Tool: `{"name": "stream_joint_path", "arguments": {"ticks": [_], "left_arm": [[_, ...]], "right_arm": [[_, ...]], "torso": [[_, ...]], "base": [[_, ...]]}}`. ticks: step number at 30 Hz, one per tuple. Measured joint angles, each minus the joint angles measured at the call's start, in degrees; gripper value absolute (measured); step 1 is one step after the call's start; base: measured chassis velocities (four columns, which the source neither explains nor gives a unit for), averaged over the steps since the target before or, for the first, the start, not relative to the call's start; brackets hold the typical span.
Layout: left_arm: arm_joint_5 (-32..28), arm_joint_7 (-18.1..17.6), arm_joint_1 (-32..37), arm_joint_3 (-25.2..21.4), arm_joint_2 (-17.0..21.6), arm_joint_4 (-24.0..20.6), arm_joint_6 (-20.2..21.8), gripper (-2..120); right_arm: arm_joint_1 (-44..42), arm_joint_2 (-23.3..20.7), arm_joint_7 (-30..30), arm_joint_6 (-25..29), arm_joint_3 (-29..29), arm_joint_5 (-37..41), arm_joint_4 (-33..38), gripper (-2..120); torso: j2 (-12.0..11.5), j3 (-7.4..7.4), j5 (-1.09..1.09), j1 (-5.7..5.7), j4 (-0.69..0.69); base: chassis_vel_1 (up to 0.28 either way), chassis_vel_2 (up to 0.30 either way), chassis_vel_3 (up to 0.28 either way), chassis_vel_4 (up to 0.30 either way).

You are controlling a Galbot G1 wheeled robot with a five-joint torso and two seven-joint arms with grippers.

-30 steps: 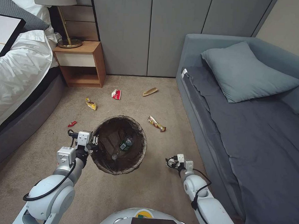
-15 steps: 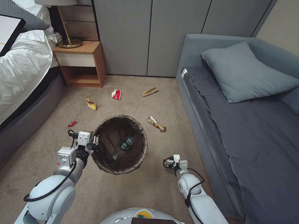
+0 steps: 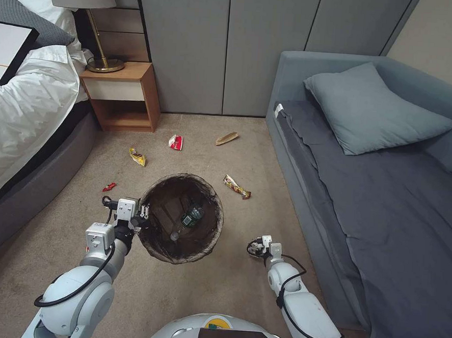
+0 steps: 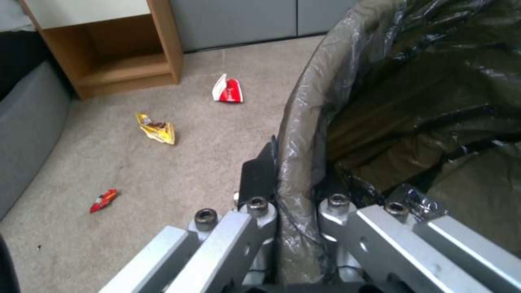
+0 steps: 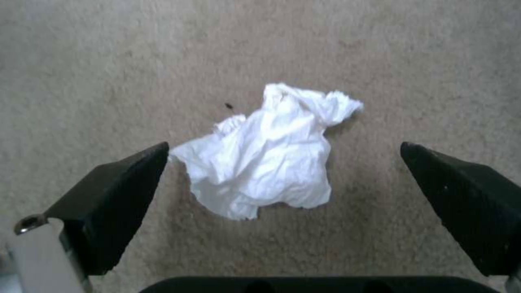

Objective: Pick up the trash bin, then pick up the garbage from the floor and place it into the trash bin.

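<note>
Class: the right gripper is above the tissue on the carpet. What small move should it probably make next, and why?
Probably lower the right gripper straight down and close. Its fingers are open and the tissue lies between them on the carpet, not yet gripped. The left gripper holds the bin by its rim nearby, a bottle already inside.

No legible text, brand, number or sign anywhere. Green label on the bottle (image 3: 191, 216) inside the trash bin (image 3: 209, 242): print too small to read. Red-white carton (image 4: 228, 89) on the carpet (image 3: 188, 289), near the nightstand (image 3: 150, 90): markings blurred. Yellow wrapper (image 4: 156, 129): dark print, unreadable.
</note>
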Motion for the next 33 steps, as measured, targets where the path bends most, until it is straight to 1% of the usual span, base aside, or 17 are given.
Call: {"name": "stream_joint_path", "arguments": {"ticks": [5, 20, 23, 26, 28, 30, 32, 33], "left_arm": [[0.02, -0.01, 0.06, -0.09, -0.03, -0.01, -0.01, 3], [-0.01, 0.14, -0.04, -0.09, -0.08, 0.15, -0.22, 3], [-0.02, 0.18, 0.05, -0.11, -0.05, 0.15, -0.25, 3], [-0.04, 0.21, 0.10, -0.13, 0.05, 0.15, -0.27, 3], [-0.04, 0.21, 0.11, -0.13, 0.08, 0.15, -0.27, 3], [-0.06, 0.21, 0.14, -0.16, 0.15, 0.13, -0.28, 3], [-0.06, 0.22, 0.14, -0.16, 0.16, 0.12, -0.28, 3], [-0.07, 0.21, 0.15, -0.17, 0.22, 0.11, -0.32, 3]], "right_arm": [[1.12, 0.95, -0.09, 0.67, 0.09, -1.40, -2.43, 100], [2.14, 2.32, -0.09, 1.74, 0.52, -3.70, -5.29, 100], [2.03, 2.47, -0.14, 2.03, 0.66, -4.02, -5.35, 97], [1.65, 2.46, -0.35, 2.15, 0.74, -4.12, -5.01, 89], [1.59, 2.42, -0.47, 2.15, 0.75, -4.12, -4.93, 87], [1.53, 2.42, -0.71, 2.16, 0.80, -4.09, -4.92, 80], [1.53, 2.43, -0.73, 2.16, 0.81, -4.09, -4.94, 79], [1.54, 2.52, -0.76, 2.20, 0.85, -4.09, -5.07, 75]], "torso": [[0.00, 0.00, 0.00, 0.00, 0.01], [0.00, -0.01, -0.02, 0.00, -0.01], [0.00, -0.01, -0.02, -0.01, -0.01], [0.01, -0.01, 0.00, -0.01, 0.01], [0.01, -0.01, 0.00, -0.01, 0.01], [0.01, -0.01, 0.00, -0.01, 0.01], [0.01, -0.01, 0.00, -0.01, 0.01], [0.01, -0.01, 0.01, -0.01, 0.01]], "base": [[0.000, 0.000, 0.000, 0.000], [0.000, 0.000, 0.000, 0.000], [0.000, 0.000, 0.000, 0.000], [0.000, 0.000, 0.000, 0.000], [0.000, 0.000, 0.000, 0.000], [0.000, 0.000, 0.000, 0.000], [0.000, 0.000, 0.000, 0.000], [0.000, 0.000, 0.000, 0.000]]}}
